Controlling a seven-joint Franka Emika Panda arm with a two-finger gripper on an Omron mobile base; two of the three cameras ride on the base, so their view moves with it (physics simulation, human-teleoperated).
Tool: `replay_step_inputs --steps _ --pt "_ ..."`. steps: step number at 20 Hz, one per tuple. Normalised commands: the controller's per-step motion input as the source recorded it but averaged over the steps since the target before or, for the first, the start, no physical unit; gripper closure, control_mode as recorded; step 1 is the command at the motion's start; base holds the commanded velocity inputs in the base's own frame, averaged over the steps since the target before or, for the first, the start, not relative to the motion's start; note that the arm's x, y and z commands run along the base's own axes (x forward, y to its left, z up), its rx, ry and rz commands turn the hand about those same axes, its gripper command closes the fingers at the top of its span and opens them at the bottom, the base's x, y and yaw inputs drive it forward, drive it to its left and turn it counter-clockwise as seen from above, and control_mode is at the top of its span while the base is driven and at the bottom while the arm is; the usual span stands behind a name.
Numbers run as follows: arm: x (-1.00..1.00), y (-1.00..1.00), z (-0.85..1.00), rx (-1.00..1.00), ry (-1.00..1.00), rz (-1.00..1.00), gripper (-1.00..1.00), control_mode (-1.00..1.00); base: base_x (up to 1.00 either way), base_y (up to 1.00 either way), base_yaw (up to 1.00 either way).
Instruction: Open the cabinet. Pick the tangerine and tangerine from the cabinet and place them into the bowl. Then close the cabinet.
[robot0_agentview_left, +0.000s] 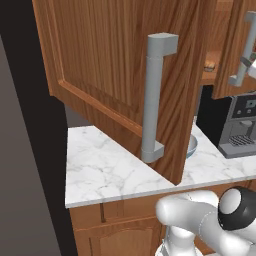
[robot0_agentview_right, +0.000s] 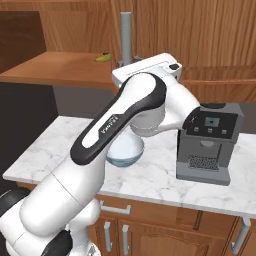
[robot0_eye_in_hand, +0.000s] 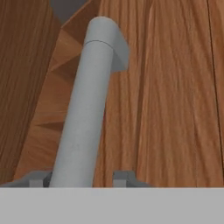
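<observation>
The cabinet's (robot0_agentview_left: 110, 60) left door hangs wide open in the foreground of the left base view. In the hand view my gripper (robot0_eye_in_hand: 82, 178) is open around a long grey bar handle (robot0_eye_in_hand: 85, 113), one fingertip on each side. This handle (robot0_agentview_left: 243, 50) sits on the second door at the upper right, which stands partly swung out. From the right base, the handle (robot0_agentview_right: 126, 35) rises above my hand. The bowl (robot0_agentview_right: 125, 150) rests on the marble counter below my arm, and its rim (robot0_agentview_left: 192, 146) peeks out past the open door. The tangerines are hidden.
A grey coffee machine (robot0_agentview_right: 207, 145) stands on the counter (robot0_agentview_right: 150, 182) right of the bowl. A small yellow item (robot0_agentview_right: 103, 58) lies on the cabinet shelf (robot0_agentview_right: 50, 70). The open left door overhangs the counter (robot0_agentview_left: 105, 170). A dark wall borders the left.
</observation>
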Motion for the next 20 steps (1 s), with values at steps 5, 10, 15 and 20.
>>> replay_step_inputs --steps 5,10,15,20 --pt "-0.33 -1.0 0.27 0.01 0.0 -0.06 1.0 -1.0 0.0 0.0 0.0" --pt "-0.28 -1.0 0.0 0.0 -0.01 -0.05 1.0 -1.0 0.0 0.0 0.0" --pt "-0.31 -0.44 -0.39 0.0 -0.02 0.01 -1.0 -1.0 0.0 0.0 0.0" --pt "-0.95 0.33 -1.0 -0.08 -0.01 0.04 -1.0 -1.0 0.0 0.0 0.0"
